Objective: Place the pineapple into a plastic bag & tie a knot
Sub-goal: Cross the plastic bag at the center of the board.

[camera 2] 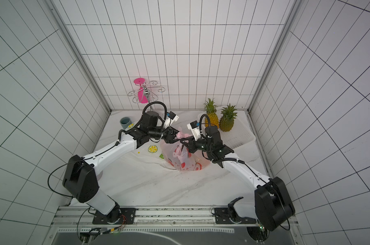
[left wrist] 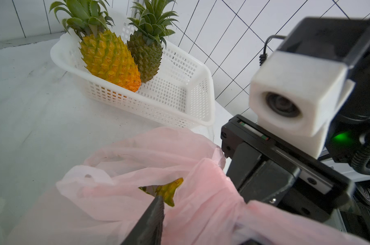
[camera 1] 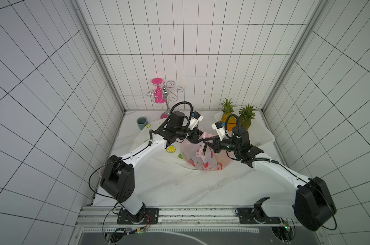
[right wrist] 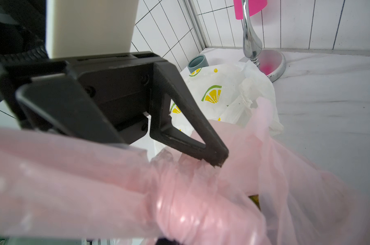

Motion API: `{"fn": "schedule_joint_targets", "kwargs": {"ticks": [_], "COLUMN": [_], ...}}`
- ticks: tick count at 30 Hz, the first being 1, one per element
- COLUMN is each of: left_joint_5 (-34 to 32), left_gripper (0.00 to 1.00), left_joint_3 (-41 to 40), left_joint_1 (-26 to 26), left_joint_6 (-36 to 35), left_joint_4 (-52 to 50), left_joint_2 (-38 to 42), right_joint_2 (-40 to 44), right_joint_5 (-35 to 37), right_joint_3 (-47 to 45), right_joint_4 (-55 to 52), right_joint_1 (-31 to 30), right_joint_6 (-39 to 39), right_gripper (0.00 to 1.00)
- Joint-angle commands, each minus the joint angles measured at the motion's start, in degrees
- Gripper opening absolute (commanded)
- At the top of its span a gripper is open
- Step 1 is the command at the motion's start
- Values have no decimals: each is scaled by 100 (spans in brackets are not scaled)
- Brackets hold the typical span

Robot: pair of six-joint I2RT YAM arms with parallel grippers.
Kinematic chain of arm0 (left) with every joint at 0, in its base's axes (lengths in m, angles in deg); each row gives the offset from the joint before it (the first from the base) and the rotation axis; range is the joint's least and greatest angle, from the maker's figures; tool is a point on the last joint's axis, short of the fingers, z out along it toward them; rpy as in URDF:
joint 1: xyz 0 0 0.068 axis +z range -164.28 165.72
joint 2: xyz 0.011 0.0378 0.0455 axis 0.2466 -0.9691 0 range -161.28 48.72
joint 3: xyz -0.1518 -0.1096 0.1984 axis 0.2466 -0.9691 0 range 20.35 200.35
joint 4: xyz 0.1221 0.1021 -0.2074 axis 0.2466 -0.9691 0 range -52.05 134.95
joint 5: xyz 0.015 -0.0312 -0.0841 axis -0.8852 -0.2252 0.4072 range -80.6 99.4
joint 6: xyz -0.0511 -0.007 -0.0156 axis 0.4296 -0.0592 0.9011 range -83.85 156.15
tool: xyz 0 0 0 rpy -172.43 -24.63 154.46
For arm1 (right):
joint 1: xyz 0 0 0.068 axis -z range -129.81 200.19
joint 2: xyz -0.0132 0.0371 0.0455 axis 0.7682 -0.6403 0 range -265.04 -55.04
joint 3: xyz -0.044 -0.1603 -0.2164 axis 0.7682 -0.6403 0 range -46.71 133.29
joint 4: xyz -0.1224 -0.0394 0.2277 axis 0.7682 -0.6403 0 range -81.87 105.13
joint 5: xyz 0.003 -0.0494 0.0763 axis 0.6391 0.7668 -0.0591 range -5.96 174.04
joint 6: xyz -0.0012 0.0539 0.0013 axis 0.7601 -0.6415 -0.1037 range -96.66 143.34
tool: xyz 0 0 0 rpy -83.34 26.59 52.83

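A pink plastic bag [camera 1: 201, 161] stands mid-table in both top views. Through its mouth a yellow-green piece of the pineapple [left wrist: 169, 191] inside shows. The bag's handles are twisted into a tight shiny bunch [right wrist: 180, 201] stretched between the two grippers above the bag. My left gripper [camera 1: 203, 141] is open, and one of its fingers [right wrist: 201, 135] touches the pink plastic with its tip. My right gripper [camera 1: 210, 143] is shut on a bag handle. Its fingertips are buried under the plastic in the right wrist view.
A white basket [camera 1: 262, 135] at the back right holds a yellow pineapple [camera 1: 227, 119] and a greener one [camera 1: 246, 118]. A white lemon-print bag [camera 1: 171, 149] lies under the left arm. A grey-blue cup [camera 1: 142, 123] and a chrome rack with a pink glass [camera 1: 158, 95] stand at the back.
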State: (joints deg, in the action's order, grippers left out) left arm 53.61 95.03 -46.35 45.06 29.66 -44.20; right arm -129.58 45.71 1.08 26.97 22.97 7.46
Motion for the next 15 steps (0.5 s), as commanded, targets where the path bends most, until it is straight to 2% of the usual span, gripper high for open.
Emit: {"fn": "schedule_joint_targets", "kwargs": {"ticks": [1, 5, 8, 12, 14, 15], "left_joint_5": [727, 965, 830, 694, 738, 769], "left_gripper": [51, 45, 31, 21, 23, 30], "left_joint_3": [-19, 3, 89, 103, 59, 73], "left_joint_1": [-122, -66, -70, 26, 69, 70], "left_joint_6": [65, 652, 706, 741, 865, 855], "left_joint_4": [12, 585, 540, 492, 586, 560], "left_joint_2": [-50, -93, -147, -253, -307, -332], "right_joint_2": [21, -49, -61, 28, 14, -26], "right_joint_5": [-8, -227, -472, -590, -598, -553], "right_joint_3": [114, 167, 228, 257, 239, 239], "right_joint_4": [430, 408, 425, 431, 403, 366], "right_joint_1": [94, 94, 86, 8, -24, -29], "right_joint_6": [-64, -29, -99, -100, -54, -23], "right_gripper": [0, 0, 0, 0, 0, 0]}}
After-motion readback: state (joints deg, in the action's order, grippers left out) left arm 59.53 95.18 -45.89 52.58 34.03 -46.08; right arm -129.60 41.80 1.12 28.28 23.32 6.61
